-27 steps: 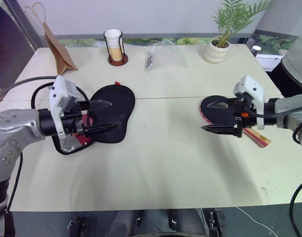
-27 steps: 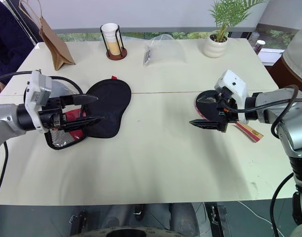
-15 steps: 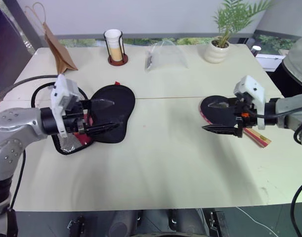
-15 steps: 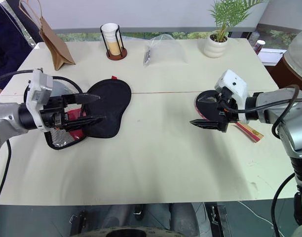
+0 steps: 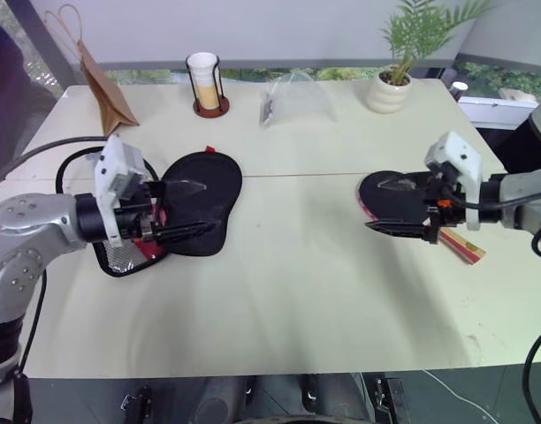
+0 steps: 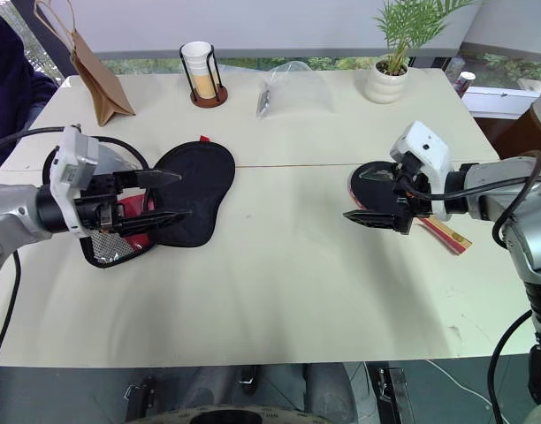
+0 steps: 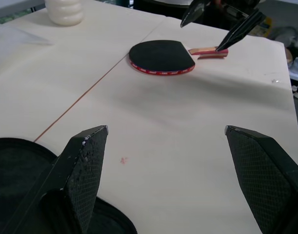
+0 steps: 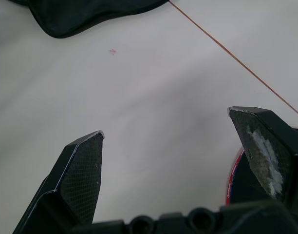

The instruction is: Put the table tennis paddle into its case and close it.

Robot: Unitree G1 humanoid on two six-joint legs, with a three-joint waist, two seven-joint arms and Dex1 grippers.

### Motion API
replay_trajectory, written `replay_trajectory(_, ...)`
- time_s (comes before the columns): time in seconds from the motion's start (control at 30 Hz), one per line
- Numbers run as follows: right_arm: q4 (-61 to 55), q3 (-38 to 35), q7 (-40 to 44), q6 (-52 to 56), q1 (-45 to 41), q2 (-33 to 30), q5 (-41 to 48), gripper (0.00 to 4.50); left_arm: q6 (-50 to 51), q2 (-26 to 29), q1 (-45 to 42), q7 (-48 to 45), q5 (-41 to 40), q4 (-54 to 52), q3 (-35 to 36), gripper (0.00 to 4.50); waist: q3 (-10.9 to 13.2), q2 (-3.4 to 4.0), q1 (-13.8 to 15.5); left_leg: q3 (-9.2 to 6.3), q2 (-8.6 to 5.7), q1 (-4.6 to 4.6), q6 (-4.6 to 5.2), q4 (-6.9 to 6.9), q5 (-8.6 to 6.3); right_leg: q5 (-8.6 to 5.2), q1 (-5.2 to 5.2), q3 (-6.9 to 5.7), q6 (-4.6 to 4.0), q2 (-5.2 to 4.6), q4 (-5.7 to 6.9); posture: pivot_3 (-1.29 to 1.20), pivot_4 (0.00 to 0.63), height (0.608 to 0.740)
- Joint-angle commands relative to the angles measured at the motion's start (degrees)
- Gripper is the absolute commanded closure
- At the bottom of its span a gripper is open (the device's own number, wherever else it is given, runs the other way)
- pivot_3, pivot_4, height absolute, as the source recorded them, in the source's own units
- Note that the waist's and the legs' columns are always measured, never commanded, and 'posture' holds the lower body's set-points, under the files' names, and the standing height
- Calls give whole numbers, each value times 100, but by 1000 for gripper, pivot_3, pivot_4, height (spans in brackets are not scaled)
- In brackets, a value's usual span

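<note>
We see bare table [image 5: 288,265] between the case [image 5: 195,199] and the table tennis paddle [image 5: 399,196]; nothing blocks that stretch.

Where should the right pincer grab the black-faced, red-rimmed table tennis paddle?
Grip the pale wooden handle, coming from above on the robot's right. The black-faced, red-rimmed table tennis paddle lies flat on the table, so the blade gives little edge; the narrow handle sticks out toward the open right pincer.
</note>
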Motion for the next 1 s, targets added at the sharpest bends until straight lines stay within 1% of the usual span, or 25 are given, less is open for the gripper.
replay_trajectory(0.03, -199, -205, -14, 13, -48, -124, 58, 19, -81, 5, -37, -27, -7, -34, 70, 516, 0, 0, -1, 0, 0, 0, 0, 0, 0, 0, 0, 0, 0, 0, 0, 0, 150, 734)
replay_trajectory(0.27, -317, -247, -82, 69, 48, -76, 96, 19, -68, 38, -108, -60, 2, 21, 46, 516, 0, 0, 1, 0, 0, 0, 0, 0, 0, 0, 0, 0, 0, 0, 0, 0, 150, 734)
replay_trajectory(0.7, -207, -74, -39, 109, -140, 80, 152, 19, -26, 65, -7, 79, -33, -99, 176, 516, 0, 0, -1, 0, 0, 0, 0, 1, 0, 0, 0, 0, 0, 0, 0, 0, 150, 734)
replay_trajectory(0.83, -235, 214, -239, 460, -398, 462, 255, 19, -44, 150, -9, 111, -9, -47, 304, 516, 0, -1, -18, 0, 0, 0, 0, 1, 0, 0, 1, 0, 0, 0, 1, 0, 150, 734)
replay_trajectory(0.9, -243, 453, -420, 671, -630, 784, 271, 19, -43, 180, -5, 119, -21, 7, 393, 516, 0, -1, -34, -1, 0, 0, 0, 1, 1, 0, -1, 0, 0, 0, 4, 0, 150, 734)
replay_trajectory(1.0, -207, 968, -770, 1019, -1006, 1475, 222, 19, -62, 263, 102, 59, 15, 65, 520, 516, -1, -2, -97, -2, 2, 0, -2, 1, 2, 0, -3, 0, 0, 2, 7, 0, 150, 734)
